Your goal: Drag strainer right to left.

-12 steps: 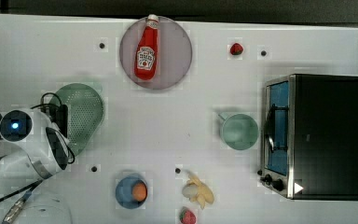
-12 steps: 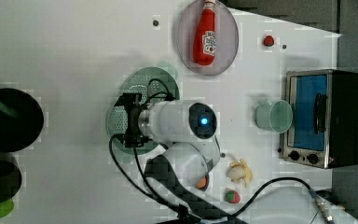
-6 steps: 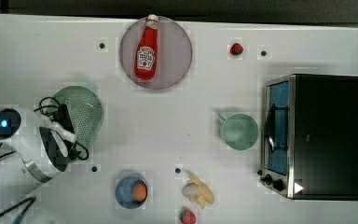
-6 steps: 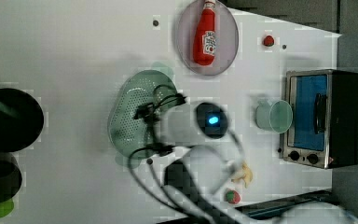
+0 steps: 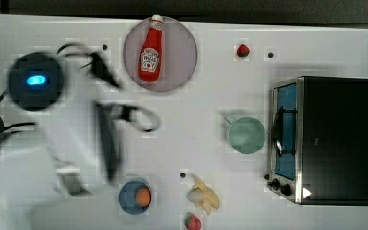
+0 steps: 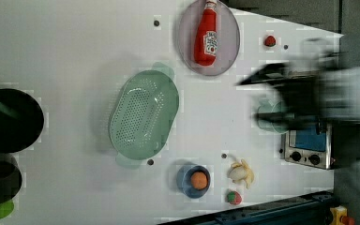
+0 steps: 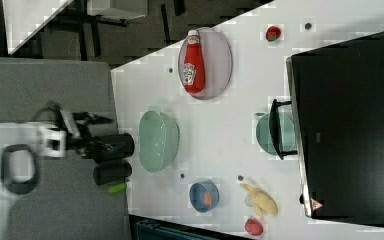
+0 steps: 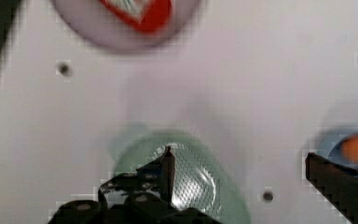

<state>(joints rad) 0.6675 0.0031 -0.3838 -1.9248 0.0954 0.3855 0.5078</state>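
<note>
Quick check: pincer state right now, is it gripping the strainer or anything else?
Pincer: open, holding nothing; the strainer sits free on the table.

surface: white table [image 5: 220, 96] | surround: dark floor [image 7: 130, 30] | side: grey panel [image 7: 45, 85]

A robotics test lab dressed as a play kitchen: a white surface [image 6: 75, 56] studded with small bolt holes carries a toy toaster oven [image 5: 323, 139], a ketchup bottle [image 6: 206, 35] on a plate [image 6: 229, 51], plastic fruit and a perforated strainer [image 6: 143, 115], ringed by dark flooring, cables and a robot arm [image 7: 55, 140].
</note>
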